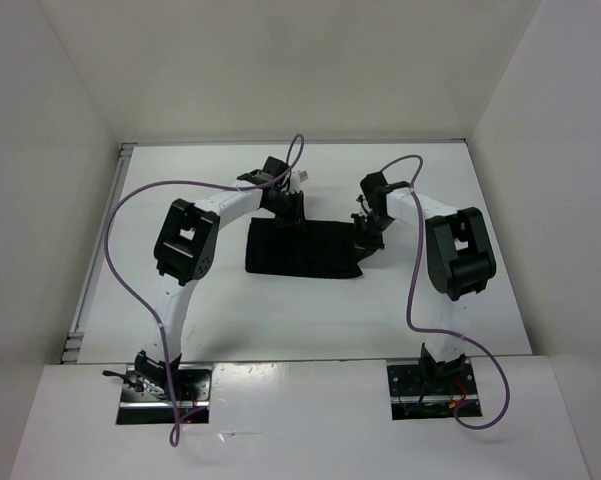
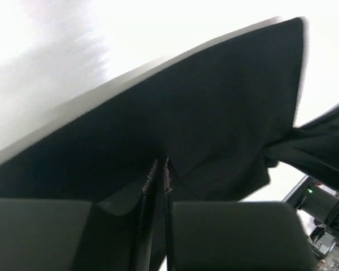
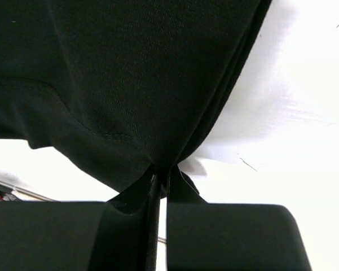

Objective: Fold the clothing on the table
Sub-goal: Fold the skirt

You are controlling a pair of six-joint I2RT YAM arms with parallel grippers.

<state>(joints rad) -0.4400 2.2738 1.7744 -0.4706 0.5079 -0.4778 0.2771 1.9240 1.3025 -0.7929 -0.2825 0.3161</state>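
Far left: left wall (image 1: 40, 200), then the white table (image 1: 230, 320) with a metal strip (image 1: 100, 260) along its left edge. Loops a purple cable (image 1: 115, 250) from the left arm's base up and over toward the wrist.

Pinches the far edge of the clothing (image 1: 300, 250) in the left gripper (image 1: 285, 207), jaws drawn narrow with only a fold of black fabric between the fingers. From the left wrist, shows the cloth fanning out taut from the pinch against a bright, blurred background.

Lies mid-table between the two grippers as a dark, roughly rectangular band, wider than deep, with its near edge flat on the white top and its far left corner lying free.

Clamps the far right corner in the right gripper (image 1: 365, 235), jaws almost touching on a thin gather of fabric. From the right wrist, shows a stitched hem (image 3: 73, 110) curving across the cloth and bright tabletop to its right.

Further right: second purple cable (image 1: 415, 270) running down to the right base, then right wall (image 1: 560, 150).
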